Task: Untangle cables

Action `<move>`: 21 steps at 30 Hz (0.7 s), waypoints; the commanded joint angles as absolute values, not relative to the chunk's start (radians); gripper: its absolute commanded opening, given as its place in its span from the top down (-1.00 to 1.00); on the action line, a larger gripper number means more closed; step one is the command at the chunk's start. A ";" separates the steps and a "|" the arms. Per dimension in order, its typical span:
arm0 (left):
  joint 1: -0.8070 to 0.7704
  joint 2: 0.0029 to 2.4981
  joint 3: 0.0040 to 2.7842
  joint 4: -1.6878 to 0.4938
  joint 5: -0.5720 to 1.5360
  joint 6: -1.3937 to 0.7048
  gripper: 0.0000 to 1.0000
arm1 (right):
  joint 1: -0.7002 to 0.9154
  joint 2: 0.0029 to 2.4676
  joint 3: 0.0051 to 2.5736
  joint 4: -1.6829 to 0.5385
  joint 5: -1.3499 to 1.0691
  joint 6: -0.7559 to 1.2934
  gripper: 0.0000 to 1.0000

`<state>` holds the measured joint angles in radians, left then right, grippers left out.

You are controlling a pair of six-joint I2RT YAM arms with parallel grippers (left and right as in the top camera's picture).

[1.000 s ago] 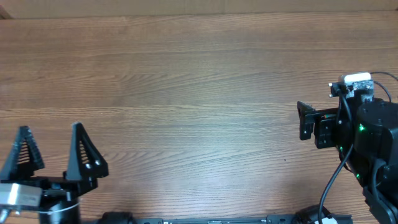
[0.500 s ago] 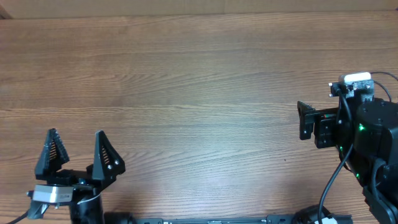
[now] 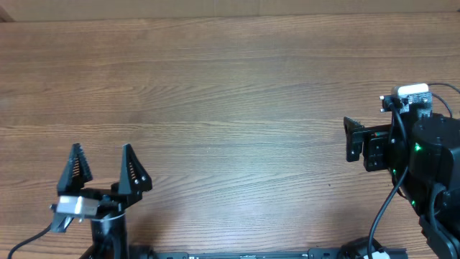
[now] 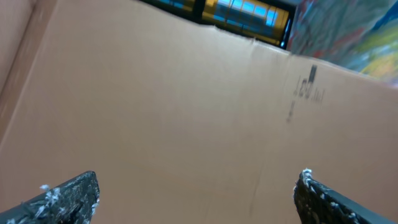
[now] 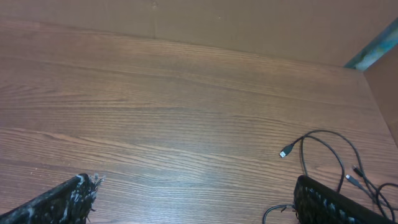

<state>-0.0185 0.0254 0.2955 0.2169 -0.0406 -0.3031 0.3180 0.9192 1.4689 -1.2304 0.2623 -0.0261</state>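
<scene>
Here, cables (image 5: 303, 154) near wide-apart right fingers (image 5: 329, 204)

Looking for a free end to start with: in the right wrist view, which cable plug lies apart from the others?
The silvery-tipped plug, which lies alone at the far left. The other plugs lie close together farther right.

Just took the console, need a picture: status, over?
Left gripper open, empty. Right gripper open, empty. Cables loose on table by right gripper, untouched. No obstruction seen.
</scene>
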 commanded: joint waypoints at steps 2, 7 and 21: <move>-0.014 0.009 0.247 0.222 -0.032 -0.284 -0.99 | 0.325 0.916 1.474 -1.226 0.269 -0.019 -1.00; -0.014 0.003 0.210 0.222 -0.032 -0.284 -0.98 | 0.325 0.916 1.474 -1.226 0.269 -0.019 -1.00; -0.014 0.003 0.004 0.329 -0.108 -0.281 -0.98 | 0.325 0.916 1.474 -1.226 0.269 -0.019 -1.00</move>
<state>-0.0185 0.0170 0.0265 0.3225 -0.0643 -0.3031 0.3180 0.9192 1.4689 -1.2301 0.2619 -0.0257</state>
